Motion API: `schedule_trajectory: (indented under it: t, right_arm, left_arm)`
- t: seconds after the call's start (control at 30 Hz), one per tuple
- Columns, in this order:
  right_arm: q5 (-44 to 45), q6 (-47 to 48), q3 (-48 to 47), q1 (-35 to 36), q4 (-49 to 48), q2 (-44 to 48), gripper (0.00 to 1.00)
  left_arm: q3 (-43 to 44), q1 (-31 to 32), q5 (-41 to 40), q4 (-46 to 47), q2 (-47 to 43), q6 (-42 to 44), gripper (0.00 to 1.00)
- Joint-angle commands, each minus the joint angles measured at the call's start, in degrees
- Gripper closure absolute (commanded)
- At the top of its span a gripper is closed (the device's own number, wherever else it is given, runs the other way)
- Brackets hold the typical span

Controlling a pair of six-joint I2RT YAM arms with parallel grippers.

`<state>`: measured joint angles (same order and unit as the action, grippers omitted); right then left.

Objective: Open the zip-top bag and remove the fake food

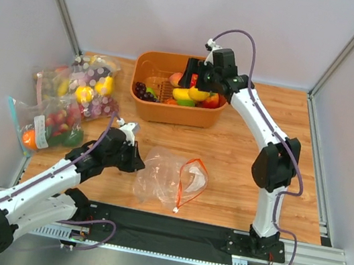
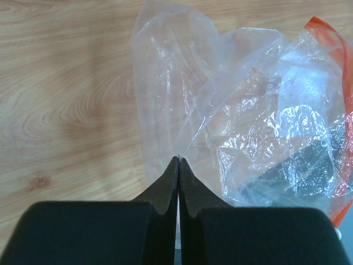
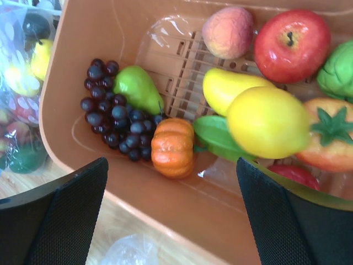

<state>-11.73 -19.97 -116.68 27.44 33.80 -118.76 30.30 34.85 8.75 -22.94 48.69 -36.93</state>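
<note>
So the clear crinkly zip-top bag [image 1: 168, 177] is held up by its closed end over the wooden table [image 1: 241, 157], just in front of the arm bases. As far as I can tell there's nothing left inside it, it's just rumpled film.

The left gripper [image 2: 178, 161] has its fingers pressed tight together. A crease in the plastic runs straight into the tips, so it looks like it's pinching a fold at the closed end of the bag (hard to be 100% sure with film this thin).

The relation that matters is that the bag stretches away from those tips toward the robot's right. Its long axis runs roughly sideways across the table, and the orange-red zip strip [image 1: 193, 175] is at the far end, pointing away from the pincer. That makes the left arm by far the nearer one.

The right gripper [image 1: 195, 81] is well apart from the bag, hanging over the orange plastic tub [image 1: 166, 114] at the back. Its fingers are spread wide with nothing between them.

The fake food [image 3: 267, 122], glossy plastic pieces including yellow lemon-ish fruits, is sitting in that tub right under it.

My guess is the job's basically wrapped. If anything else has to come out, the right arm would have to come back across to the zip end.
</note>
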Motion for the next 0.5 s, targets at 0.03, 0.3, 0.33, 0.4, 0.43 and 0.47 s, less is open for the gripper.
schedule_trajectory:
  t: [0.03,0.3,0.33,0.4,0.43,0.47]
  right_arm:
    - [1.4,2.0,4.3,0.1,-0.8,9.1,0.00]
    - [3.6,1.0,29.6,0.1,-1.5,30.1,0.00]
    - [3.5,0.3,32.9,0.2,-2.1,32.9,0.00]
    - [3.7,-1.9,43.2,0.2,-3.9,41.8,0.00]
    - [4.2,-2.4,46.3,0.3,-4.4,45.0,0.00]
    - [5.6,-2.9,49.4,0.4,-4.5,51.4,0.00]
  left_arm:
    - [3.1,-0.7,0.8,0.7,0.4,2.2,1.00]
    - [6.1,-1.0,-1.8,-1.8,3.2,4.7,1.00]
    - [6.4,-1.2,-2.1,-2.2,3.6,4.8,1.00]
    - [7.1,-1.2,-2.7,-2.6,4.5,5.1,0.99]
    - [7.4,-1.3,-3.0,-3.3,4.7,5.1,0.93]
    - [7.9,-1.3,-3.5,-3.6,4.8,5.4,0.87]
